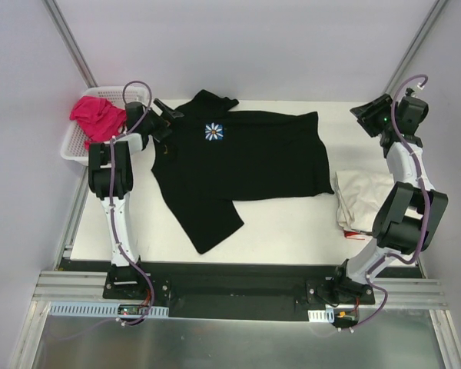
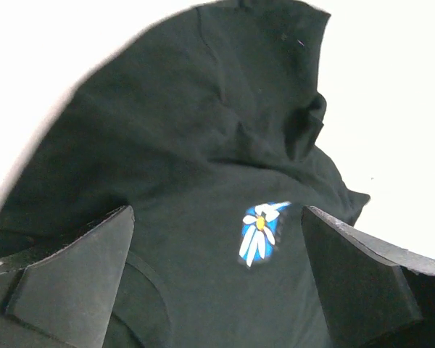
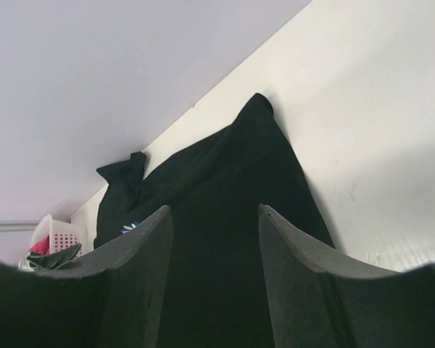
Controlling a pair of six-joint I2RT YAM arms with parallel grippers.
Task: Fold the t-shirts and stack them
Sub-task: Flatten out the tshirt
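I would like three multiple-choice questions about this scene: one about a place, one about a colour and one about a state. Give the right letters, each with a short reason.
1. Where does the pink t-shirt lie?
A. on the floor
B. in the white basket
C. hanging on the back wall

2. What colour is the patch behind the daisy on the black t-shirt?
A. red
B. green
C. blue

3. In what state is the left gripper?
A. open over the black t-shirt, holding nothing
B. shut on a sleeve
C. shut on the basket's rim

Answers:
1 B: in the top view the pink cloth sits inside the basket at the table's far left.
2 C: the left wrist view shows blue around the white petals.
3 A: its jaws stand wide apart, with nothing between them but the shirt beneath.
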